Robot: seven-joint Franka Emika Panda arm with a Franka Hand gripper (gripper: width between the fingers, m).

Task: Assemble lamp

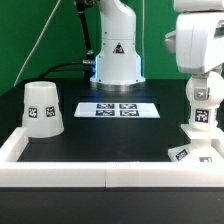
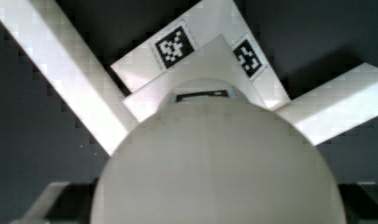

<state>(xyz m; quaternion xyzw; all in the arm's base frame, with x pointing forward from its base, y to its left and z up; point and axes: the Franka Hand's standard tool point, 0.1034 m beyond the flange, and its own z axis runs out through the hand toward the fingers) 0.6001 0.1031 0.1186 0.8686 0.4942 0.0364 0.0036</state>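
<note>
Bulb (image 2: 212, 155) pinched in the downward-pointing end effector (image 1: 203, 98), arm poised over the base (image 1: 192, 148).

arm (image 1: 197, 40): on the exterior view's right, near side, wrist pointing straight down | gripper (image 1: 201, 100): vertical, low | fingers (image 2: 58, 200): one on each side of bulb (image 2: 212, 150), clamped on it, jaws only part-closed
</note>
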